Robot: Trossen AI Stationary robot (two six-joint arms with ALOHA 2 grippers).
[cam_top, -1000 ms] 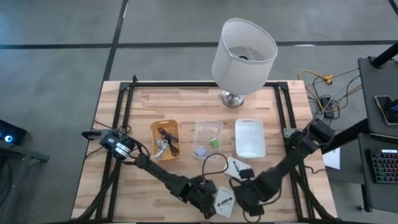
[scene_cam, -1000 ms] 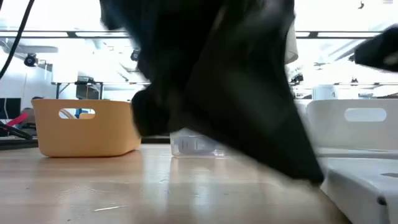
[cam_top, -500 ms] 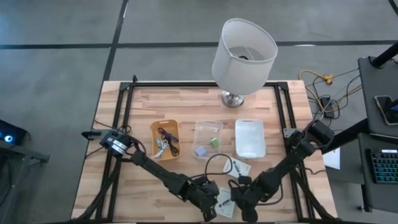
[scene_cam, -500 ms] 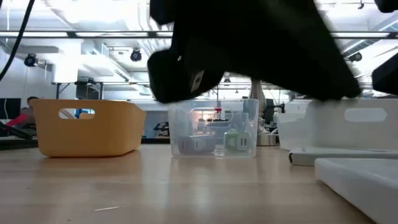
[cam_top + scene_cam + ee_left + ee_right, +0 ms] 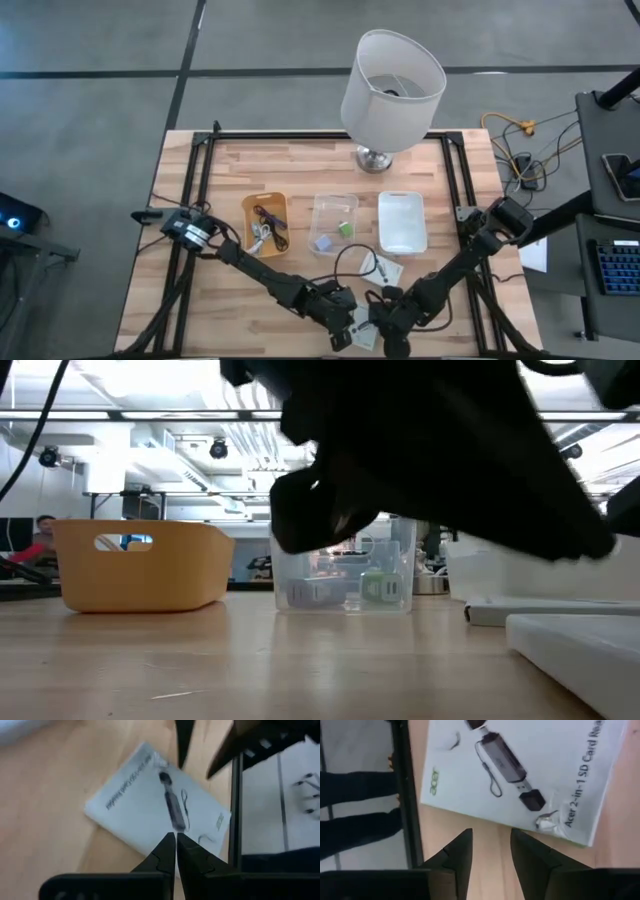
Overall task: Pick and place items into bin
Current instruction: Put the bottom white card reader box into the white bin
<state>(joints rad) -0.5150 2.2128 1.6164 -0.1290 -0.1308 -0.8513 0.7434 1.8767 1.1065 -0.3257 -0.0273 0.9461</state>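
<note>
A white printed card (image 5: 361, 326) lies flat near the table's near edge, between my two grippers. It also shows as the card (image 5: 150, 810) in the left wrist view and the card (image 5: 520, 775) in the right wrist view. My left gripper (image 5: 341, 322) is shut, its tips (image 5: 175, 839) over the card's edge. My right gripper (image 5: 384, 316) is open, its gap (image 5: 490, 842) over bare wood just off the card's edge. A second white card (image 5: 383, 268) lies farther in. My left gripper points its shut fingertips (image 5: 169, 845) down at the card's edge (image 5: 160, 832). I cannot tell whether they touch it.
Three bins stand in a row mid-table: an orange bin (image 5: 266, 223) with cables, a clear bin (image 5: 334, 222) holding green and blue blocks (image 5: 375, 588), and a white bin (image 5: 402, 222). The big white lamp (image 5: 390, 80) stands at the far edge. The metal frame rail (image 5: 402, 795) runs close by.
My right gripper has moved toward the table's left and near edge, closing in on the card. My left gripper has crept a little to the right, toward the same card. The card has stayed in place.
</note>
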